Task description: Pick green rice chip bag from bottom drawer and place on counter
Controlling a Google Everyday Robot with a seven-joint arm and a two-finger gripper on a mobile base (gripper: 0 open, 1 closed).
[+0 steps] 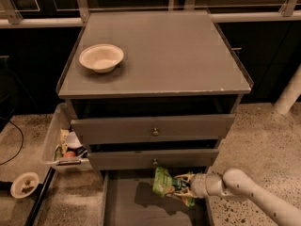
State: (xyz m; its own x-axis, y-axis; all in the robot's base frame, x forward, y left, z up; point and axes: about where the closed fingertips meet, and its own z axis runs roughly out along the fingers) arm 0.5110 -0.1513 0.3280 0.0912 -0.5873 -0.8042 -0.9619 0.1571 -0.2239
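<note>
Green rice chip bag point(165, 184) is hanging above the bottom drawer point(127, 206) floor, sticking out left of the gripper point(184, 190), whose fingers are clenching its right end; the tabletop point(178, 55) is sitting higher and farther, past 2 drawer fronts point(153, 132).

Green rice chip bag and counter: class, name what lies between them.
In the camera view, the upper drawer front and middle drawer front lie between the counter and the green rice chip bag, which the gripper holds over the bottom drawer.
</note>
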